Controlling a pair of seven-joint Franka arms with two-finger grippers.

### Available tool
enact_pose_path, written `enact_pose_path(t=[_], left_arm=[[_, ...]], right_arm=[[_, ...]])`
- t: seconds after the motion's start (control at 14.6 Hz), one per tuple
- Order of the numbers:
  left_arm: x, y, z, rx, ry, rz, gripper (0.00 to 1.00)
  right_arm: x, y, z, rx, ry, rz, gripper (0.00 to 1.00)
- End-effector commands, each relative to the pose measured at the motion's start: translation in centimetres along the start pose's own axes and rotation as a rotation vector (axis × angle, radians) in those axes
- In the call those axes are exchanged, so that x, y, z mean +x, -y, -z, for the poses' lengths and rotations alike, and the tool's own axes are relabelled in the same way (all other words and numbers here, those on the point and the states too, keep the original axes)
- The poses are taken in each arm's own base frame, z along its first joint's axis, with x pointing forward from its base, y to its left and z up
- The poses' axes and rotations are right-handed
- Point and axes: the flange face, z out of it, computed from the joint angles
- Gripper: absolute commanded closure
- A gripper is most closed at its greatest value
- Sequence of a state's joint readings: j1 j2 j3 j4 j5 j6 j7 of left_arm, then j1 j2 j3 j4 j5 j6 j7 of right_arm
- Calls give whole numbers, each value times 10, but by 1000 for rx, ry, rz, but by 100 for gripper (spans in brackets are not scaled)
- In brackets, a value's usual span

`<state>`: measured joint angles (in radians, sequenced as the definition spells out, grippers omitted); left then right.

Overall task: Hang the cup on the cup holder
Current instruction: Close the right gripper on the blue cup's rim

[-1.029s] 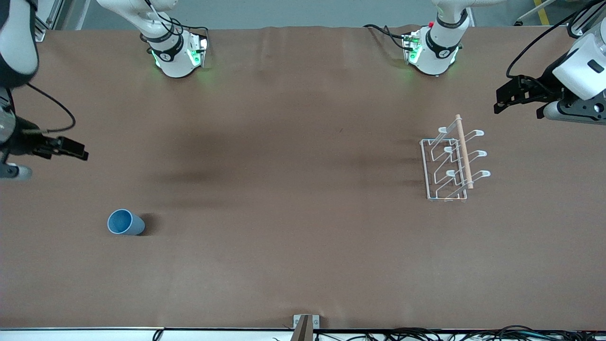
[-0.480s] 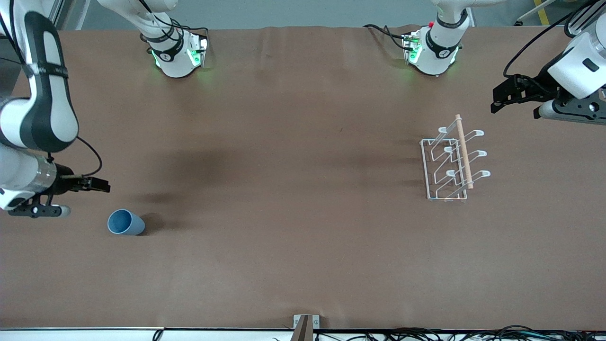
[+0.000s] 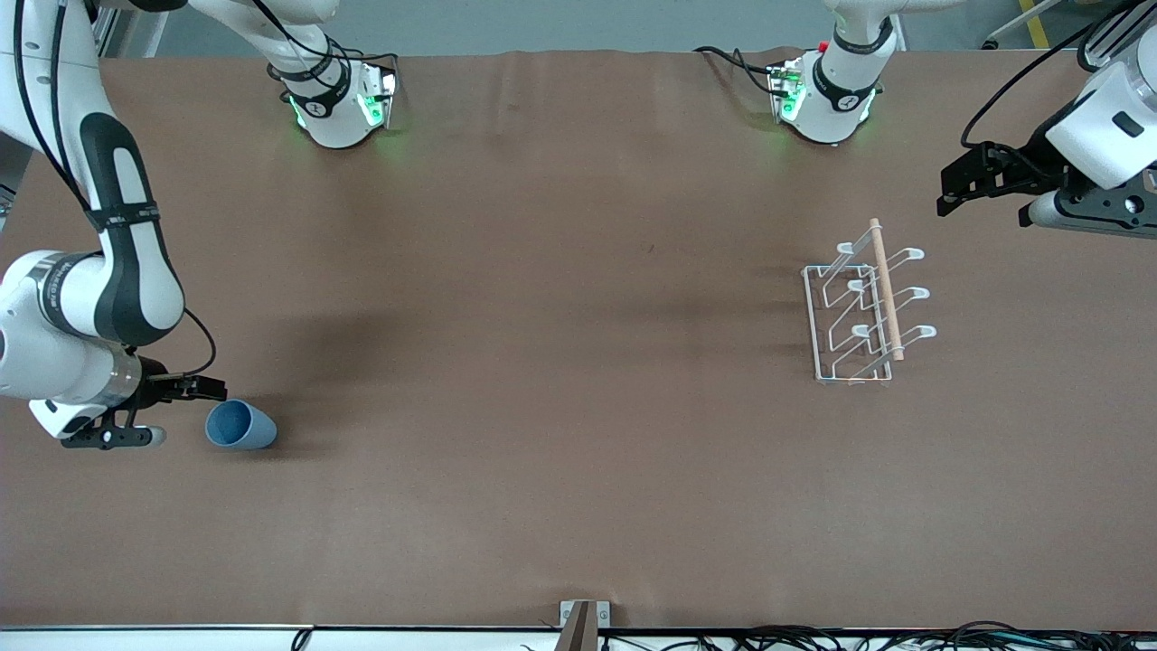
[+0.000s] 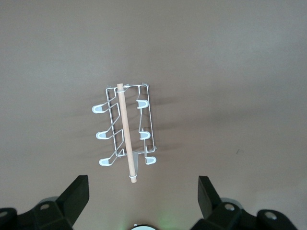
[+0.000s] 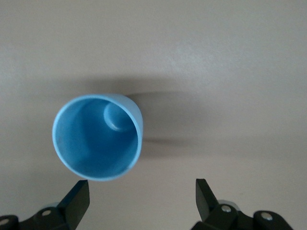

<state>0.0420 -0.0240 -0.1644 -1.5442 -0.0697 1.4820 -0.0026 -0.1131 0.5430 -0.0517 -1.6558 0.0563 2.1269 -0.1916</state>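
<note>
On the table: one cup point(image 3: 239, 425), one six-pronged cup holder point(image 3: 863, 312).

Light is even and soft from overhead, leaving the table point(image 3: 560, 434) mid-bright without glare. Broad faint shadows of the arms smear across it; a short darker shadow trails from the cup point(image 3: 239, 425) on its side away from the right gripper point(image 3: 185, 391). In the right wrist view that shadow looks streaked. Green lamps glow at both bases. The rack point(image 4: 125, 132) casts thin pale shadows.
</note>
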Motion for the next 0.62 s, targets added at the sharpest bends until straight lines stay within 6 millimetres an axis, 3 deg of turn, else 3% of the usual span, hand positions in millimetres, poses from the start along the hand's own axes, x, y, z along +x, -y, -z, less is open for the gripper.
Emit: enact_pose_path(t=[0.0,0.27,0.55], left_arm=[[8,-20,-9,-16,19,-32,0],[17,-35,-24,-16,46,-61,0],[17,-36,-20,-17,38,-63,0]], right_arm=[[14,-3,-9,44,-9,-6,2],[25,-6,-18,28,-48,5,10],[28,-7,-23,20,-76,86,26]])
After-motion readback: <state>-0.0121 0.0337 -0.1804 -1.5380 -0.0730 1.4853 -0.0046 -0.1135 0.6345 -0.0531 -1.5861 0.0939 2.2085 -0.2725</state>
